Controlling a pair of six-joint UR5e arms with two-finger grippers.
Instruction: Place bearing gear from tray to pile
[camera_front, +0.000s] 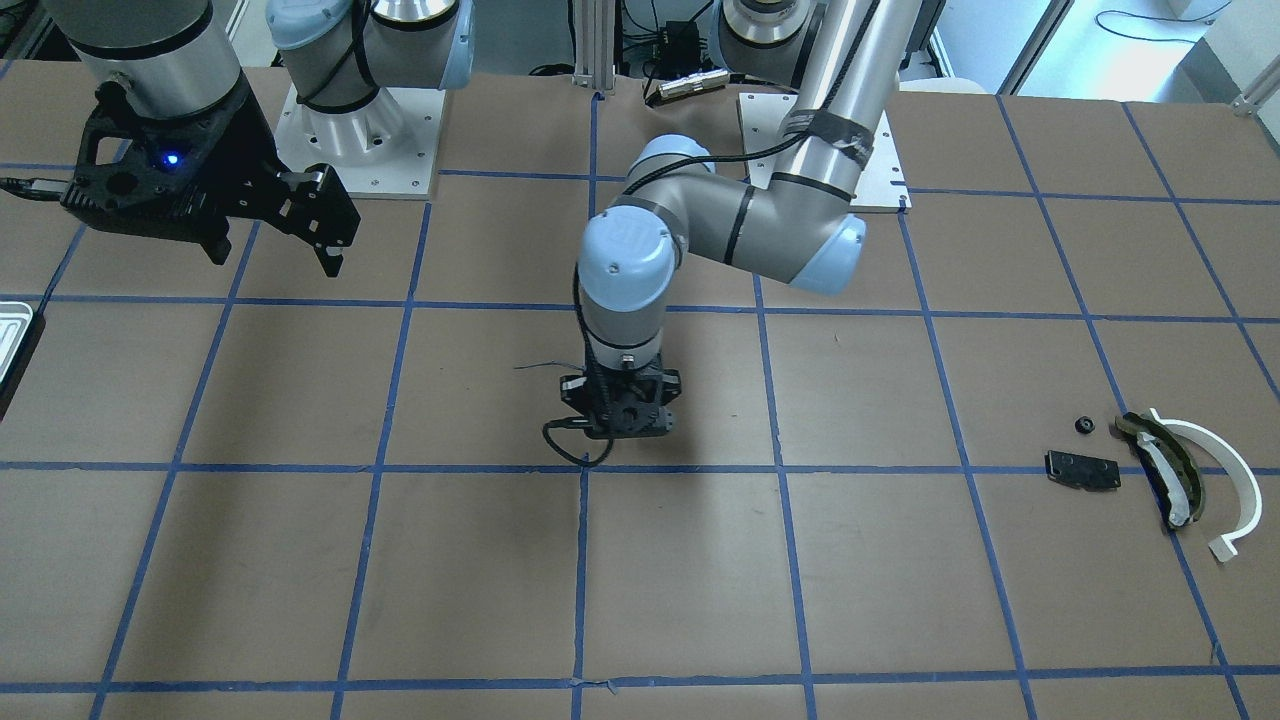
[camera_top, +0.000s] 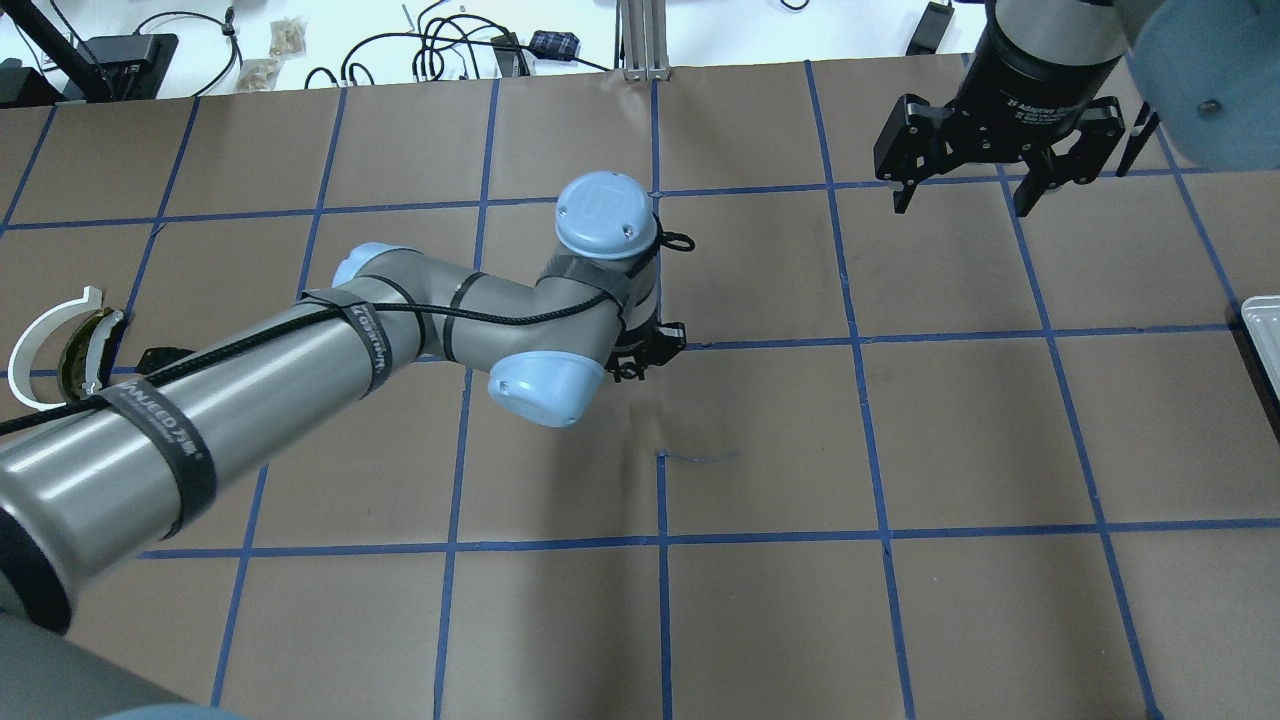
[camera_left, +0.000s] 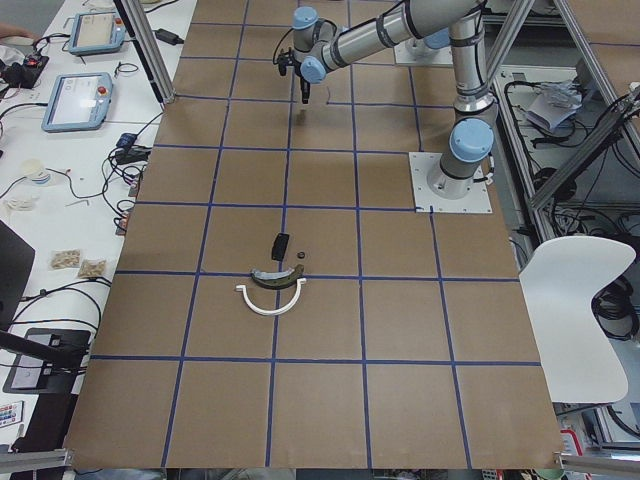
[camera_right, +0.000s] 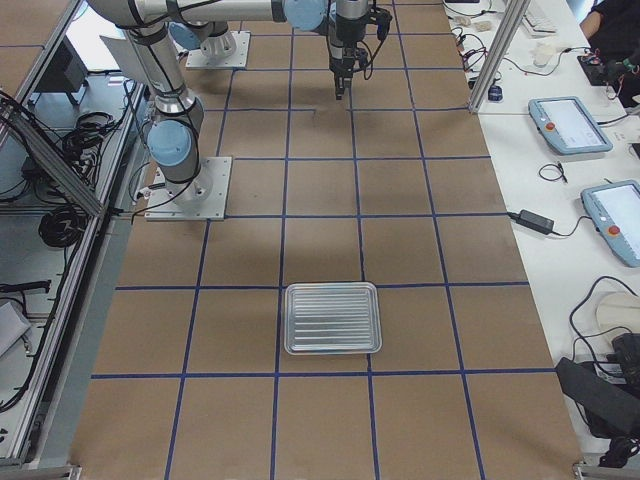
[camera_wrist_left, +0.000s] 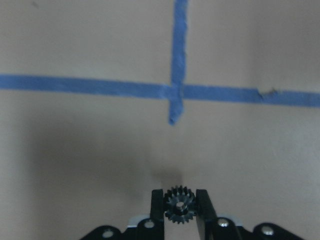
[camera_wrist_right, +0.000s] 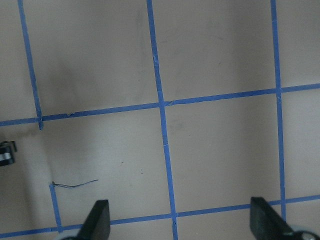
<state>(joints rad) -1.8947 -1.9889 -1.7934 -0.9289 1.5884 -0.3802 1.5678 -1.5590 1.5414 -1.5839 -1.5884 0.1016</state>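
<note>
My left gripper is shut on a small dark bearing gear. It holds the gear low over the middle of the table, by a blue tape crossing. The pile lies far to the view's right in the front view: a white arc, an olive-green and white piece, a black plate and a small dark part. The tray looks empty and is cut off at the table's other end. My right gripper hangs open and empty, raised above the table.
The table is brown paper with a blue tape grid. A thin loose wire lies near the centre. The left arm's elbow reaches across the table's left half. The pile also shows in the overhead view.
</note>
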